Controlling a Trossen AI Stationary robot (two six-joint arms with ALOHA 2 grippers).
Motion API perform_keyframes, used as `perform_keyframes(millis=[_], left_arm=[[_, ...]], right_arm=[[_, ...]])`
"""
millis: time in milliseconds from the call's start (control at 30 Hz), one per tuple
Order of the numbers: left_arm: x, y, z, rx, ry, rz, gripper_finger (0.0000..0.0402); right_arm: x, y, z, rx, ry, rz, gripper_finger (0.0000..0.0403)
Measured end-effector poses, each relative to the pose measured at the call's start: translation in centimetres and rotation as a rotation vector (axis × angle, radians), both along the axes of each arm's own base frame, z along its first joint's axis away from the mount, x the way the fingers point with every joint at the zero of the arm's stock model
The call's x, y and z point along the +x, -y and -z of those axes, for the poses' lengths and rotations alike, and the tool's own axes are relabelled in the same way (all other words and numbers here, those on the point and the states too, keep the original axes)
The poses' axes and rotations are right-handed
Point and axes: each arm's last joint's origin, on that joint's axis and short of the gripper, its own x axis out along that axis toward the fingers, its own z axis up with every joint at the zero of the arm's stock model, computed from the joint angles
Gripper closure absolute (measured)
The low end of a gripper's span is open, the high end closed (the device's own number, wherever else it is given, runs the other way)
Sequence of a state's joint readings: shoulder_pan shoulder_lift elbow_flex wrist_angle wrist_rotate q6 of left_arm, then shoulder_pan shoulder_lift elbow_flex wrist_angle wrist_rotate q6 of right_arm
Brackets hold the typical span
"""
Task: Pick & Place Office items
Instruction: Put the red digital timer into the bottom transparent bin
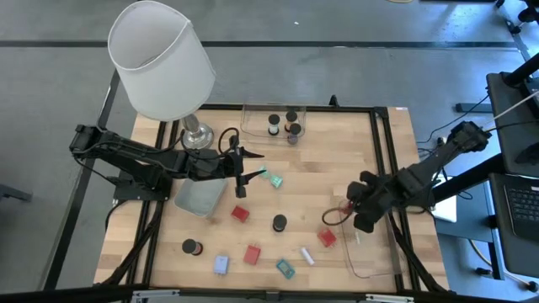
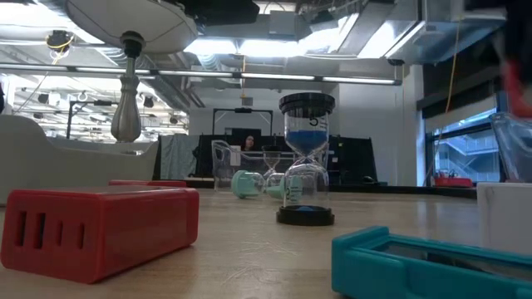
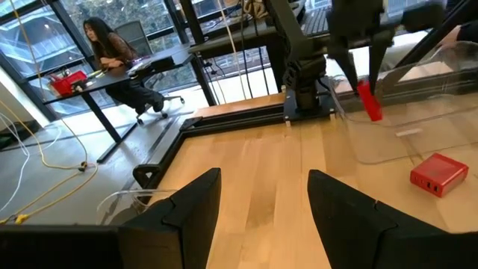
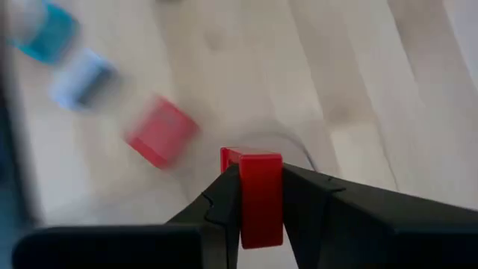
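White-shaded lamp (image 1: 160,59) at table's far left. Left gripper (image 1: 253,164) mid-table, fingers parted, empty, beside toppled teal-ended hourglass (image 1: 274,179). Red blocks (image 1: 240,214), dark cylinders (image 1: 279,223) scattered centre. Right gripper (image 4: 260,196) clamped on red block (image 4: 261,198) above clear tray (image 1: 375,252), right side.

In the right wrist view the red block (image 4: 261,196) runs down between the dark fingers, its lower end in plain view, while a second red block (image 4: 162,133), a pale-blue piece (image 4: 81,78) and a teal piece (image 4: 46,31) are smeared beyond telling shape. The low view cuts off the teal clip (image 2: 432,264) at the bottom edge and the lamp (image 2: 126,50) at the top.
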State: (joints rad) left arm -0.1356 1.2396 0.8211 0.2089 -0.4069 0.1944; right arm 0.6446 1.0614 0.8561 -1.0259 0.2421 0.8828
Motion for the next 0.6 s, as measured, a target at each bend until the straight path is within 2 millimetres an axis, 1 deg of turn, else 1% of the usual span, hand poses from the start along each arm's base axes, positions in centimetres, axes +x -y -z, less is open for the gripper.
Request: perform_keyframes(millis=[33,200,267,433,600], left_arm=[[0.0,0.0,0.0,0.000,0.001,0.000,0.0203],[0.0,0.0,0.0,0.000,0.003,0.000,0.0203],[0.0,0.0,0.0,-0.001,0.005,0.000,0.0203],[0.0,0.0,0.0,-0.001,0.004,0.000,0.0203],[0.0,0.0,0.0,-0.001,0.004,0.000,0.0203]], right_arm=[[-0.3,-0.1,0.7,-0.010,-0.034,0.003,0.0325],[-0.8,-0.6,1.5,0.015,-0.045,0.014,0.0327],[-0.7,-0.9,1.3,0.036,-0.019,0.012,0.0330],[-0.8,-1.1,1.7,0.040,-0.022,0.049,0.0328],[-1.2,-1.3,3.5,0.058,-0.032,0.084,0.0328]])
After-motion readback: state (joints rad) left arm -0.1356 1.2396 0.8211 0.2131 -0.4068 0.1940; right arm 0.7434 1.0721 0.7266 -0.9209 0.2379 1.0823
